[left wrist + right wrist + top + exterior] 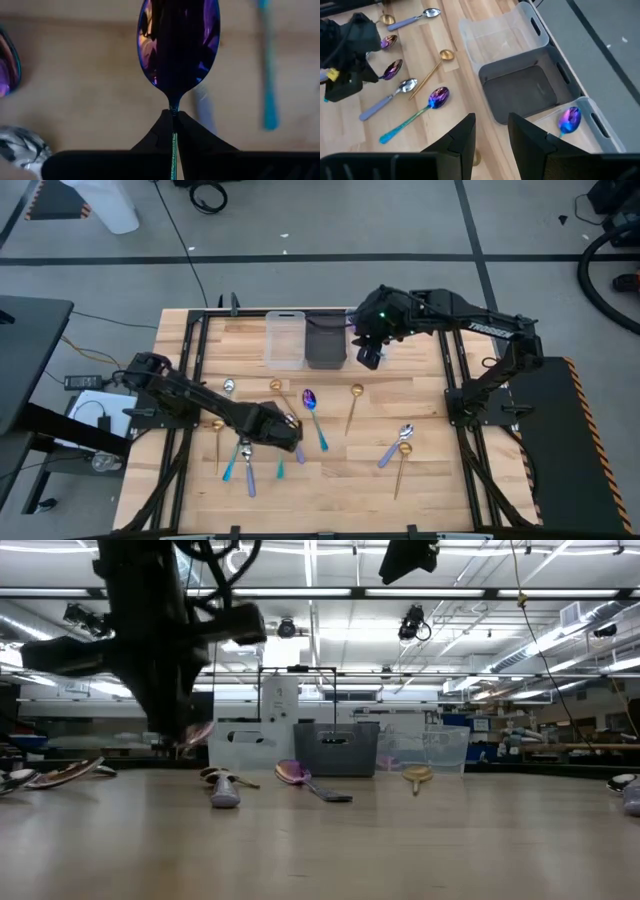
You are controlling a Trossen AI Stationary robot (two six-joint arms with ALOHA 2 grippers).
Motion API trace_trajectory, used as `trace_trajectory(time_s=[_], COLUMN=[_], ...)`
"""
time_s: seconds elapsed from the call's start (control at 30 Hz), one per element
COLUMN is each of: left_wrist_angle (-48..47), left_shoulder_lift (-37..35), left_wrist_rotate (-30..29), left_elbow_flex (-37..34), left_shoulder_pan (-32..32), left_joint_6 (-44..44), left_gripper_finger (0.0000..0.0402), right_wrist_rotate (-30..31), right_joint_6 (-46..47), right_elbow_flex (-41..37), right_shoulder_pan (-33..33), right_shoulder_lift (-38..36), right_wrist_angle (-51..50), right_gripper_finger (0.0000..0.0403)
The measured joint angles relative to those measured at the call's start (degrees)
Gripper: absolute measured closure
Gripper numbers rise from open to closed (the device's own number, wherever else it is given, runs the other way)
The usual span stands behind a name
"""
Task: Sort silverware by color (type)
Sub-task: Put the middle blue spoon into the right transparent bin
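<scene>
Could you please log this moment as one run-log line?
left gripper: jaws shut on purple-bowled spoon | right gripper: jaws open above clear bin

Light came from ceiling strip lamps (pixel 330 592), bright and slightly blown out in the low view. The overhead picture was even and soft, with faint shadows on the desk (pixel 420 470). The left wrist view was dim and blurred, the desk behind the purple spoon bowl (pixel 178 45) out of focus. The right wrist view was sharp farther off, its own jaws blurred.
</scene>
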Motion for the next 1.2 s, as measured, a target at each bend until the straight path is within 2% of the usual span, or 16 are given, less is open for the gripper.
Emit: trace_trajectory(time_s=[0.13, 0.23, 0.43, 0.8, 1.0, 1.2], left_wrist_angle=[-0.8, -0.9, 5.3, 30.5, 40.2, 51.6], left_shoulder_lift=[-2.9, -4.4, -6.3, -6.9, -6.9, -6.9], left_wrist_rotate=[-5.7, -9.8, -11.2, -10.8, -9.0, -1.8], left_elbow_flex=[0.1, 0.1, 0.1, 0.2, 0.2, 0.2], left_shoulder_pan=[2.1, 4.8, 13.7, 27.3, 32.8, 37.9], left_joint_6=[0.4, 2.8, 17.4, 46.8, 56.5, 61.7], left_gripper_finger=[0.0387, 0.0387, 0.0384, 0.0385, 0.0385, 0.0385], right_wrist_rotate=[0.4, 3.0, 4.1, 0.9, 2.9, 3.0], right_joint_6=[1.5, 1.5, 1.4, 9.3, 14.2, 19.0], right_elbow_flex=[0.0, 0.0, 0.0, 0.0, -0.2, -2.8], right_shoulder_pan=[-0.8, -1.2, -2.3, -3.9, -4.3, -4.3], right_shoulder_lift=[0.1, 0.1, 0.1, 0.1, 0.4, 0.3], right_wrist_angle=[0.0, -0.1, -1.5, -3.0, -1.2, 3.9], right_gripper_finger=[0.0279, 0.0279, 0.0279, 0.0279, 0.0279, 0.0274])
